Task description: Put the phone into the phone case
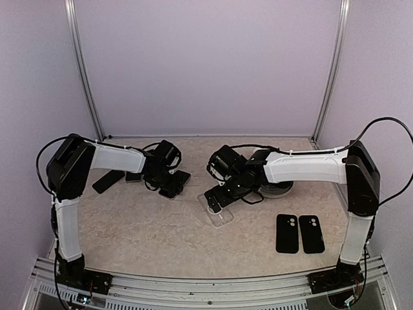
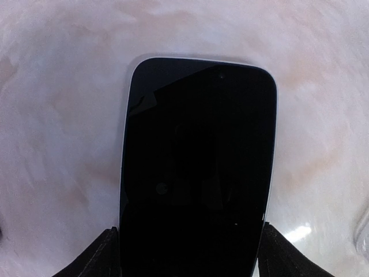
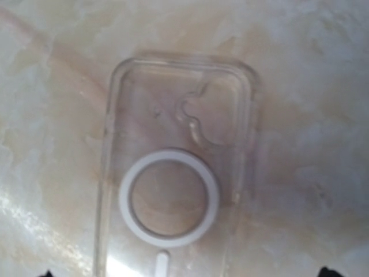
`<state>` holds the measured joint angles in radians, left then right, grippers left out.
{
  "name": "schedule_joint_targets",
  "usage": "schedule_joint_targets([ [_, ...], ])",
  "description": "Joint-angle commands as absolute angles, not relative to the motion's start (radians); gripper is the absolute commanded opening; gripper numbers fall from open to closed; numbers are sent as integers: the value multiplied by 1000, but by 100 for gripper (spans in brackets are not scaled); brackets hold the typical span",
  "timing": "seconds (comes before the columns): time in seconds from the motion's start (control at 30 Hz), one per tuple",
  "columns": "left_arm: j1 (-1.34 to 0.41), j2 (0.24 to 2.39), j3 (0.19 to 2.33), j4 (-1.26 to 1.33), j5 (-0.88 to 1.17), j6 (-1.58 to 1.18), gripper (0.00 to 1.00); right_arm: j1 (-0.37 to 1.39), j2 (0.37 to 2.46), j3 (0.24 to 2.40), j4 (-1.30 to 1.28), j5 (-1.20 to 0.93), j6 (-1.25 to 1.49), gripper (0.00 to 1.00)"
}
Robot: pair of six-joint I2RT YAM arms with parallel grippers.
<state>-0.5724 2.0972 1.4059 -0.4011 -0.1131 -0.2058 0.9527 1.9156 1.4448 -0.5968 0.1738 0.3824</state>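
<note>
A black phone (image 2: 199,150) lies screen up on the marbled table, left of centre. My left gripper (image 2: 190,254) is shut on its near end, one black finger (image 2: 99,258) against each long edge. From the top view this gripper (image 1: 171,184) sits low over the phone (image 1: 181,178). A clear phone case (image 3: 173,173) with a white ring lies flat, open side up, near the middle (image 1: 218,213). My right gripper (image 3: 187,272) hovers just above its near end, open wide, and only the fingertips (image 3: 328,271) show at the frame's lower corners, outside the case's edges.
Two black phone-shaped slabs (image 1: 286,232) (image 1: 312,234) lie side by side at the front right. Another dark phone (image 1: 108,181) and a small dark item (image 1: 133,176) lie by the left arm. A round grey object (image 1: 279,188) sits behind the right forearm.
</note>
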Motion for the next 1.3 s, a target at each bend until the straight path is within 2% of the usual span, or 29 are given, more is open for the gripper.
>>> schedule_joint_targets([
  [0.0, -650, 2049, 1145, -519, -97, -324, 66, 940, 1852, 1400, -559, 201, 375, 99],
  [0.2, -743, 1902, 1022, -523, -121, -409, 66, 925, 1842, 1383, -524, 188, 374, 99],
  [0.27, -774, 1867, 994, -517, -122, -435, 67, 907, 1858, 1379, -534, 171, 383, 95],
  [0.37, -822, 1815, 944, -491, -112, -471, 71, 887, 1874, 1345, -530, 158, 393, 76],
  [0.47, -869, 1765, 897, -476, -116, -475, 77, 878, 1888, 1310, -525, 141, 400, 51],
  [0.6, -903, 1655, 867, -459, -122, -459, 86, 877, 1925, 1289, -520, 96, 418, 33],
  [0.7, -903, 1563, 867, -451, -114, -441, 91, 882, 1937, 1271, -511, 75, 449, 31],
  [0.87, -899, 1464, 856, -451, -122, -426, 90, 912, 1939, 1235, -493, 48, 486, 31],
  [0.93, -873, 1445, 846, -459, -153, -418, 85, 930, 1941, 1231, -500, 48, 502, 30],
  [1.1, -773, 1539, 899, -543, -218, -386, 61, 973, 1899, 1225, -508, 56, 546, 32],
  [1.27, -723, 1580, 896, -551, -248, -380, 51, 976, 1820, 1201, -523, 102, 577, 39],
])
